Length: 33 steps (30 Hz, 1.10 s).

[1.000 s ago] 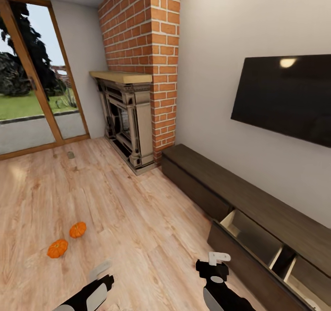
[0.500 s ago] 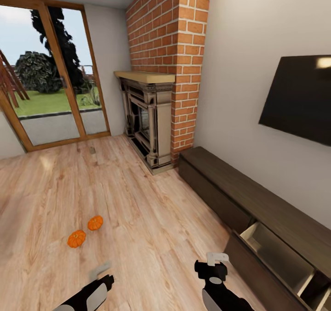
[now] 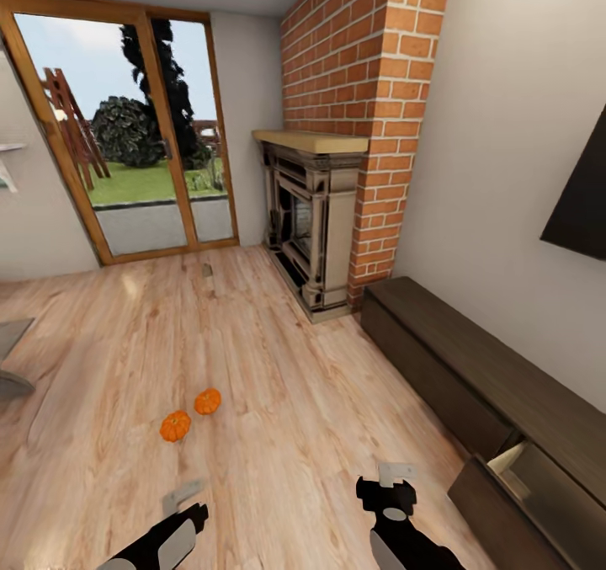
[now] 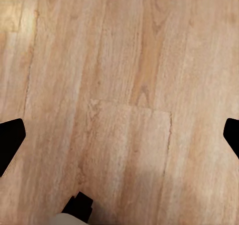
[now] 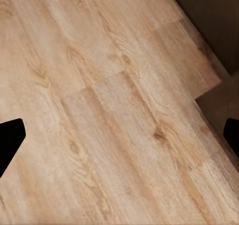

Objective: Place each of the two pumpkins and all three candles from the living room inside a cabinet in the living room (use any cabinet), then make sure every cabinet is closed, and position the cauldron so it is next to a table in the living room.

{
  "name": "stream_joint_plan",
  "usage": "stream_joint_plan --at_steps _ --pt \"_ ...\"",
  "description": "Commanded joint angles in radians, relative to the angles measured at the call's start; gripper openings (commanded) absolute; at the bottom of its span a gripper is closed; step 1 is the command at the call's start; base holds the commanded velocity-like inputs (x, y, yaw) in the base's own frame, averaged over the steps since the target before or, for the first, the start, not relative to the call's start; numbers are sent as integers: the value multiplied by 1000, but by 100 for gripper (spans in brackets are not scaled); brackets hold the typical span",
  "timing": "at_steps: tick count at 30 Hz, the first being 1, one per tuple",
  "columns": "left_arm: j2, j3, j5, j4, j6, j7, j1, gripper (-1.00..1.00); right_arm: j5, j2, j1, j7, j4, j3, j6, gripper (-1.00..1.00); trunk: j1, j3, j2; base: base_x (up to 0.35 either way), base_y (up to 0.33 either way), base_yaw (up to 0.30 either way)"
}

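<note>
Two small orange pumpkins (image 3: 175, 426) (image 3: 207, 402) lie side by side on the wooden floor, ahead and left of me. The long dark-brown cabinet (image 3: 471, 359) runs along the right wall, with one drawer (image 3: 539, 477) pulled open at its near end. My left gripper (image 3: 181, 501) (image 4: 119, 137) hangs open over bare floor, a short way nearer me than the pumpkins. My right gripper (image 3: 396, 476) (image 5: 119, 137) is open too, above the floor beside the cabinet's dark front (image 5: 214, 15). The cauldron is out of view.
A fireplace (image 3: 316, 225) stands under a brick chimney (image 3: 379, 73) beyond the cabinet. Glass doors (image 3: 126, 132) fill the far wall. A small object (image 3: 207, 270) lies near them, too small to tell if it is a candle. A grey edge (image 3: 13, 359) shows far left.
The camera has turned left, so the whole picture has shifted right: the TV and open drawers slid toward the right edge. Both grippers hold the same pose.
</note>
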Motion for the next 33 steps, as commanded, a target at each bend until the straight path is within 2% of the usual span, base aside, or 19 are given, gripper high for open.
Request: stream_joint_plan --at_steps 1,23,33 --pt "1 -8 8 -2 1 6 0 100 -8 -1 -1 -8 -1 8 1 100 0 -1 -1 186 210 276" --pt "0 -8 9 -2 1 6 0 100 -8 5 -1 -8 -1 9 1 100 0 -1 -1 198 228 280" --pt "0 -8 7 -2 0 6 1 100 -8 5 -1 -8 -1 9 1 100 0 -1 -1 70 41 281"
